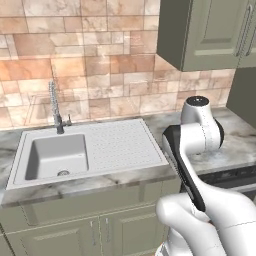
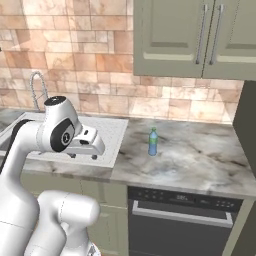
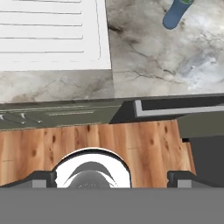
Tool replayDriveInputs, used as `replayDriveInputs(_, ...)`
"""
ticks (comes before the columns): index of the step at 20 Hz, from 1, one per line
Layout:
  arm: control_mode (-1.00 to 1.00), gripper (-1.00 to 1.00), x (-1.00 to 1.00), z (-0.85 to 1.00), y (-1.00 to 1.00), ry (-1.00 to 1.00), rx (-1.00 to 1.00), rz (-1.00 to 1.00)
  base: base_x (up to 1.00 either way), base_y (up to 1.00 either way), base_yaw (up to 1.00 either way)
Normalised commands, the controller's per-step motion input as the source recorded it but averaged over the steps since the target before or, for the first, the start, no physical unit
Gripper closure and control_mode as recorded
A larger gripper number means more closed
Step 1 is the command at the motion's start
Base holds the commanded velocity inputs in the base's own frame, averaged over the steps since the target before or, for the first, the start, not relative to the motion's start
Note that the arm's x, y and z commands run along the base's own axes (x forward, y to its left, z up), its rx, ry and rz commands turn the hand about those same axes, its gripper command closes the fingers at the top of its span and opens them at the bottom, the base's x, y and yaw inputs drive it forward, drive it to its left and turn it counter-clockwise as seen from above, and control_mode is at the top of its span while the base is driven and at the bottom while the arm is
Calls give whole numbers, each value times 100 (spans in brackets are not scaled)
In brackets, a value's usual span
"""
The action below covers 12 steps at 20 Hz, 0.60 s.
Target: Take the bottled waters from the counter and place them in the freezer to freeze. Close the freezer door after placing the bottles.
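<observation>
- Bottle (image 2: 153, 142) is seen upright on counter (image 2: 200, 155), right of sink (image 2: 112, 145)
- Judged light, smooth, slippery; best gripped mid-body
- Gripper (image 3: 113, 177) is held open, empty, well short of it

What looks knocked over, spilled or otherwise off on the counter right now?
Nothing stands out. The blue bottle stands upright on the counter, right of the drainboard, cap on, no spill. The gripper is open and empty.
</observation>
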Motion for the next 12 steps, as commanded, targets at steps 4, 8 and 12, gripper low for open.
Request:
replayDriveInputs(4,100,-100,0,0,0,0,0,0,24,0,0)
replayDriveInputs(8,100,-100,0,0,0,0,0,0,29,0,0)
replayDriveInputs(12,100,-100,0,0,0,0,0,0,36,0,0)
